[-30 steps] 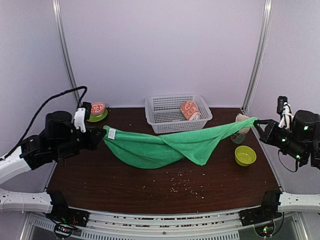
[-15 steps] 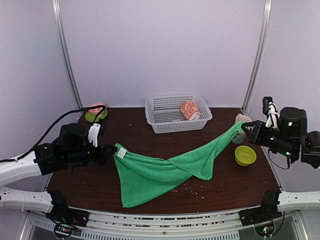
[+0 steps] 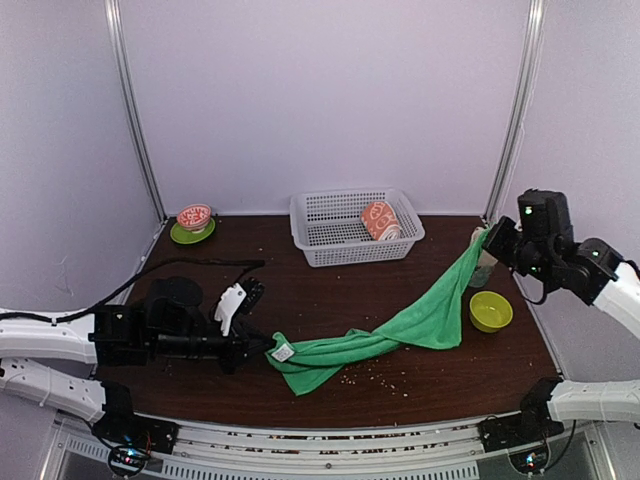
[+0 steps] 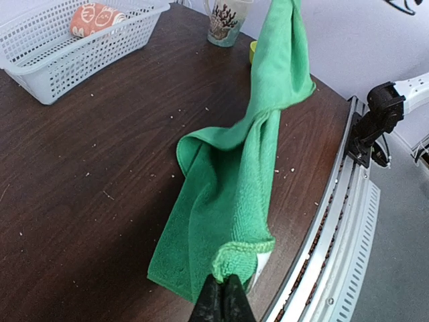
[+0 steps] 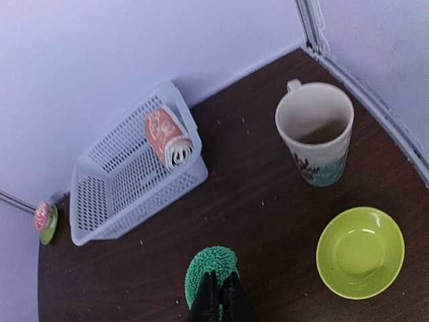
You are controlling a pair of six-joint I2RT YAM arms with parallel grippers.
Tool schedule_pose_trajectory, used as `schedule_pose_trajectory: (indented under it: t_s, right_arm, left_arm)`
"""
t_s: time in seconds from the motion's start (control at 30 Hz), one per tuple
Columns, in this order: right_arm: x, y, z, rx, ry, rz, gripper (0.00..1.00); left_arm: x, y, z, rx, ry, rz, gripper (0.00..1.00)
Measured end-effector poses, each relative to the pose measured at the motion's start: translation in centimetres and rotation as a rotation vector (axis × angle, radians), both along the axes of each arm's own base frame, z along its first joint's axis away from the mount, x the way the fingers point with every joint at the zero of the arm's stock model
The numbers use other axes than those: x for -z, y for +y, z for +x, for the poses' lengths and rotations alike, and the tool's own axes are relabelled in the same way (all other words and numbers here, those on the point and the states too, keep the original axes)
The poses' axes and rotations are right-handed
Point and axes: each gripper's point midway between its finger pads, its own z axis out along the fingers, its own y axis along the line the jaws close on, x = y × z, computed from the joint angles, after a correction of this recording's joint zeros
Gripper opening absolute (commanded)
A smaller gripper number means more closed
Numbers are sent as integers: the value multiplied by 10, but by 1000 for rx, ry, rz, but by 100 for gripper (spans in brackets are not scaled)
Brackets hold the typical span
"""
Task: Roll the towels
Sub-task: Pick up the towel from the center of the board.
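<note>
In basket point(image 3: 345, 240), rolled peach towel point(image 3: 381, 220)

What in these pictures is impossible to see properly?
Right wrist view: the bottom edge cuts off the green towel beyond its pinched tip.
Top view: the towel and right claw hide most of the mug.
Top view: the orange towel has a print too small to read.

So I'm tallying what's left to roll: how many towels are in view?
2. The green towel hangs between the left end effector and the right end effector; the peach-orange printed towel, already rolled, lies in the white basket. I can see no others.
</note>
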Motion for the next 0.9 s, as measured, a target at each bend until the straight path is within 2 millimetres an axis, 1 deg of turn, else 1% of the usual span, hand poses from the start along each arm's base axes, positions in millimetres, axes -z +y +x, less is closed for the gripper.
schedule_pose_trajectory:
  t_s: [0.1,0.13,0.2,0.23,0.27,0.4,0.47,0.5,0.6,0.67,0.7,0.73,0.8,0.83,0.9]
  right_arm:
    - [51,21,11,-68,147,-25,0]
    - [62,27,12,-91,185,-27,5]
    - [77,38,17,-128,229,-22,25]
    - [81,43,20,-139,241,-12,37]
    - [86,50,23,-162,262,-13,46]
    - [97,75,37,-237,317,-12,71]
    - [98,84,33,-280,326,-14,73]
    - [96,86,30,-298,322,-16,71]
    - [92,97,12,-376,299,-7,61]
    - [103,102,-9,-432,311,-8,54]
    - [114,106,-21,-460,325,-10,51]
    - [129,108,-31,-482,357,-16,49]
    - [161,109,-48,-506,432,-32,48]
    - [182,107,-57,-509,479,-39,48]
    - [210,100,-67,-488,541,-45,48]
  left_arm:
    - [0,10,-1,-29,4,-29,0]
    - [2,13,-1,-39,8,-33,0]
    - [9,18,0,-69,20,-29,0]
    - [14,20,1,-85,30,-24,0]
    - [18,22,2,-101,38,-16,0]
    - [32,26,7,-146,63,11,0]
    - [34,25,10,-163,62,14,0]
    - [33,26,11,-172,60,12,0]
    - [32,27,15,-195,46,10,0]
    - [30,28,18,-209,35,7,0]
    - [29,29,20,-216,27,7,0]
    - [29,29,21,-222,21,8,0]
    - [27,29,24,-231,8,10,0]
    - [26,29,25,-236,2,12,0]
    - [25,29,27,-242,-8,17,0]
